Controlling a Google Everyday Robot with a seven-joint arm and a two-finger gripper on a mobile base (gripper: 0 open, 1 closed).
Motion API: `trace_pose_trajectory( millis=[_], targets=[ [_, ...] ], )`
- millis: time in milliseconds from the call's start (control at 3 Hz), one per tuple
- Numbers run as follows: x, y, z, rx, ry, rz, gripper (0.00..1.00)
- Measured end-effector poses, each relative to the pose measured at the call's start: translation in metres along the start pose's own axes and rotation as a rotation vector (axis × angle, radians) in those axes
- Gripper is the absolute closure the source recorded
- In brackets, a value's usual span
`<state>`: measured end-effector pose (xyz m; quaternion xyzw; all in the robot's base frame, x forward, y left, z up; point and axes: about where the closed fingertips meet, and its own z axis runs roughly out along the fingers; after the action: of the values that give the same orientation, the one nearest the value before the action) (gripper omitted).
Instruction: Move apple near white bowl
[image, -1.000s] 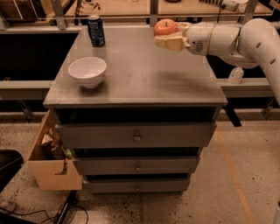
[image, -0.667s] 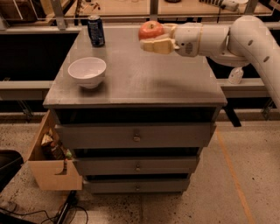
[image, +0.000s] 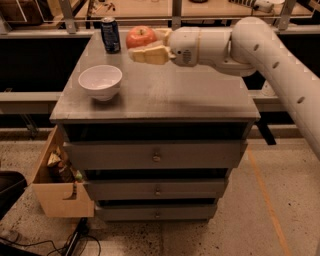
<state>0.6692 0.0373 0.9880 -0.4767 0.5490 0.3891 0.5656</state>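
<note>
Hovering above the rear of the tabletop (image: 165, 95), the gripper (image: 146, 44) has its jaws closed on the apple (image: 140, 36); the apple is held clear of the surface, just beside the dark blue can (image: 110, 34); the white bowl (image: 100, 81) stands front-left, apart from the apple.

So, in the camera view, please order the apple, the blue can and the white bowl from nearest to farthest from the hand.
1. apple, gripped in the hand over the back of the cabinet top.
2. blue can, at the back edge, picture-left of the hand.
3. white bowl, toward the front-left corner.
</note>
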Motion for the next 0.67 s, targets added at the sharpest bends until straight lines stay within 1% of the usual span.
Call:
trace_pose_trajectory(
  millis=[333,667],
  targets=[
    [0.007,0.001,0.035,-0.006,0.015,0.011,1.00],
    [0.018,0.002,0.066,0.012,0.041,0.008,1.00]
  ],
)
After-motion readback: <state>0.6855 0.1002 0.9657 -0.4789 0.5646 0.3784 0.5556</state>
